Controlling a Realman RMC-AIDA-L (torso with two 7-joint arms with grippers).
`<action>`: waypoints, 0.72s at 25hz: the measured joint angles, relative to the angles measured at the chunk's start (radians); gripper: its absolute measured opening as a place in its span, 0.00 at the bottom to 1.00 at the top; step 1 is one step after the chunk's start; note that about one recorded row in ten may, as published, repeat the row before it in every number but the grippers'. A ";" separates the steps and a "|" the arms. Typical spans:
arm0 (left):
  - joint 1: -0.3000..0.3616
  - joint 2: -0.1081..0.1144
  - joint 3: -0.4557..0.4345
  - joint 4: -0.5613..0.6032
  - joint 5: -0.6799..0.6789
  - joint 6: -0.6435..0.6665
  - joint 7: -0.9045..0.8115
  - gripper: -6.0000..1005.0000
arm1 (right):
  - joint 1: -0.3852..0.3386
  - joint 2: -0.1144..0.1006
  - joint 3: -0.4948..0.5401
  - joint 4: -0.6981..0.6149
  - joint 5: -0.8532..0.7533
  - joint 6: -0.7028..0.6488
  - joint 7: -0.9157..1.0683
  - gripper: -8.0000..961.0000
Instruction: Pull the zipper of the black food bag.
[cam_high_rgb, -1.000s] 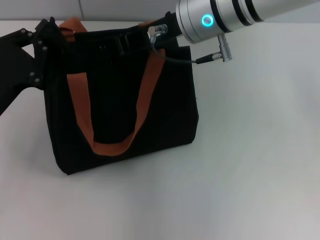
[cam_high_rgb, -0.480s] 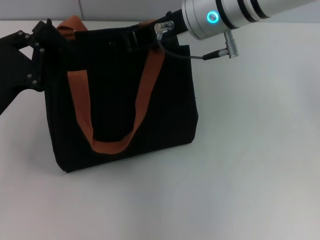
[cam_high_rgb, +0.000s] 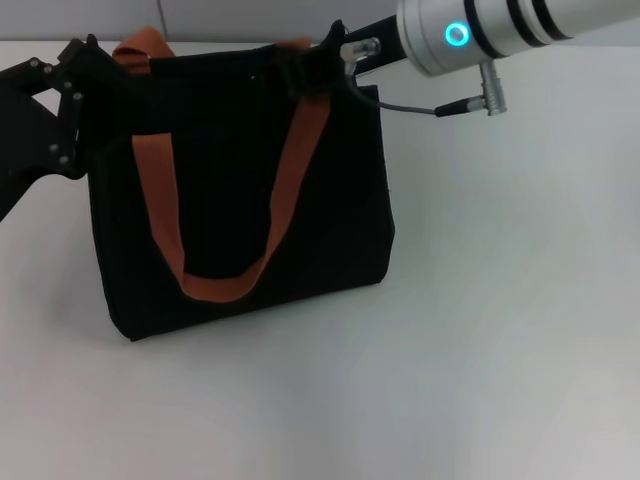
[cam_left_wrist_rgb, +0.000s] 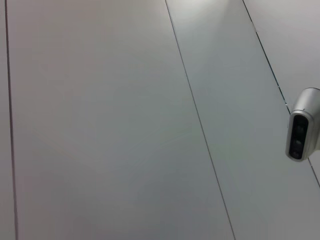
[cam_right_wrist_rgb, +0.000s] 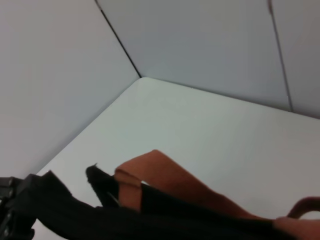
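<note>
A bare white worktop (cam_high_rgb: 480, 350) fills the near part of the head view. Standing upright on it, left of centre, is one black food bag (cam_high_rgb: 240, 200), a boxy fabric tote. It has two rust-brown webbing handles: the near handle (cam_high_rgb: 215, 285) hangs down the front face in a long loop, and the far handle (cam_high_rgb: 140, 45) shows only as short pieces at the bag's top left and top right. No brand, label or writing can be read on the bag or anywhere else.

At the bag's top left corner sits the black left tool (cam_high_rgb: 85, 80), pressed against the fabric; whether its fingers are apart or together cannot be told. At the top right, the right tool (cam_high_rgb: 315, 68) reaches in along the bag's upper edge, dark against dark, and its fingers cannot be made out either. Behind it the silver right arm (cam_high_rgb: 500, 25) carries one glowing blue ring (cam_high_rgb: 457, 33) and one silver cable plug (cam_high_rgb: 470, 103). The zipper cannot be seen.

The right wrist view shows the bag's top edge, orange webbing and wall panels (cam_right_wrist_rgb: 200, 45) beyond. The left wrist view shows wall panels and one small grey camera unit (cam_left_wrist_rgb: 301, 131).
</note>
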 joint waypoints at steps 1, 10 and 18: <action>0.000 0.000 0.000 0.000 0.000 0.000 0.000 0.02 | -0.009 0.000 0.004 -0.009 -0.003 0.000 0.000 0.01; 0.000 0.000 0.000 0.003 -0.004 0.000 0.000 0.02 | -0.073 0.000 0.060 -0.065 -0.036 -0.003 0.002 0.01; 0.000 0.000 0.000 0.000 -0.012 -0.001 0.000 0.03 | -0.113 0.001 0.078 -0.095 0.022 -0.006 -0.026 0.01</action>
